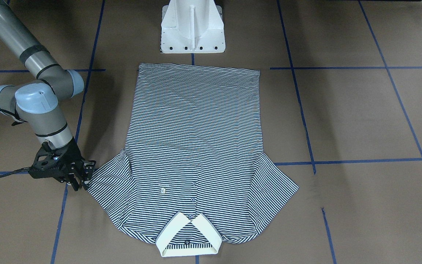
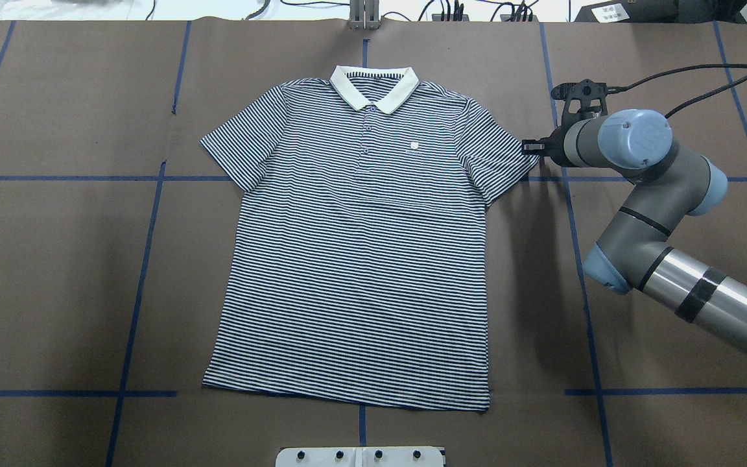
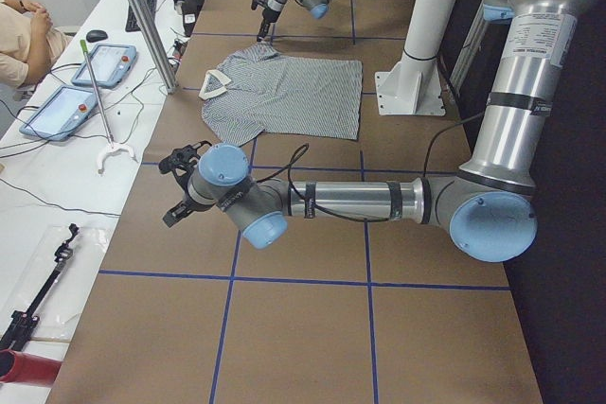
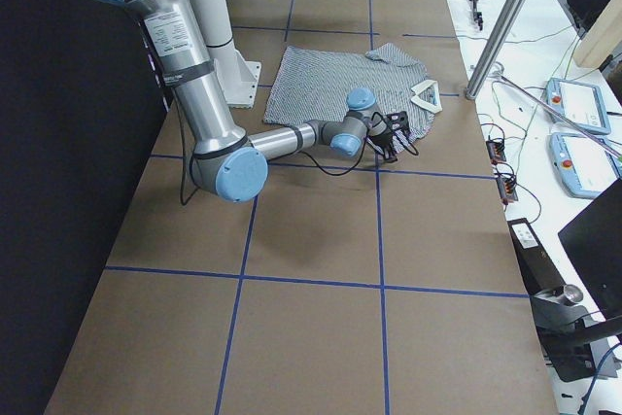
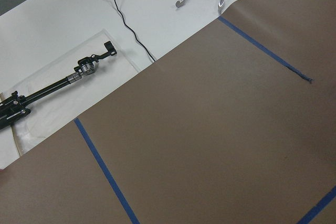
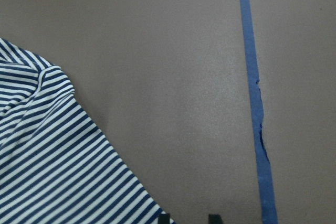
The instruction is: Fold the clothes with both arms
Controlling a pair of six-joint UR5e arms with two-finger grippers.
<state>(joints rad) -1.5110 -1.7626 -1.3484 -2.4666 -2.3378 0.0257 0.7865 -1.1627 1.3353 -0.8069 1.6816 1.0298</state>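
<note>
The polo shirt lies flat and face up in the middle of the brown surface, straight in front of the white pedestal. Its long axis runs from the robot outward. The hem is on the near side, just beside the pedestal. The cream collar points to the far side, close to the surface's far edge. Both short sleeves are spread out to the sides, and the buttons and the small chest label face upward.

The right arm reaches in low from the robot's right. The right gripper is down at the outer corner of the sleeve on that side. In the right wrist view, the two fingers stand a little apart with only bare surface between them. The striped sleeve edge runs up to one fingertip, and whether it touches cannot be told. A blue tape line runs just beside the gripper, on the side away from the shirt.

The left arm is stretched out high over the surface, well apart from the shirt, on the robot's left. The left gripper is near the far edge of the surface there. Its fingers are wide open. The left wrist view shows only brown surface, tape and a white bench with a black rod tool, a silver claw tool and black cables on it.
</note>
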